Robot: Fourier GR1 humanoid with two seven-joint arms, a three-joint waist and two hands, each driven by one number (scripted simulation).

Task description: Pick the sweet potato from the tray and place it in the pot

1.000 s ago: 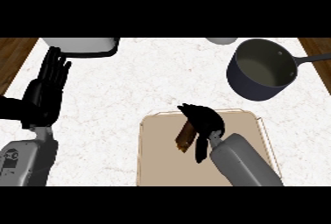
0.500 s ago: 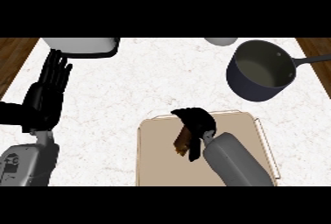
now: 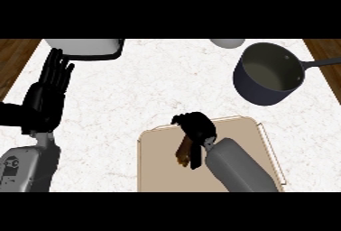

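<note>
The right robot hand (image 3: 195,127) curls its fingers round the sweet potato (image 3: 182,153) over the tray (image 3: 160,169) — the brown tuber showing beneath it. The pot (image 3: 269,74) sits well apart on the tabletop (image 3: 153,90). The left robot hand (image 3: 45,97) rests open, fingers straight — at the view's left edge.

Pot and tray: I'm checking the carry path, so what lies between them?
In the head view, only bare white counter lies between the tray and the pot. The right hand is curled on the sweet potato.
</note>
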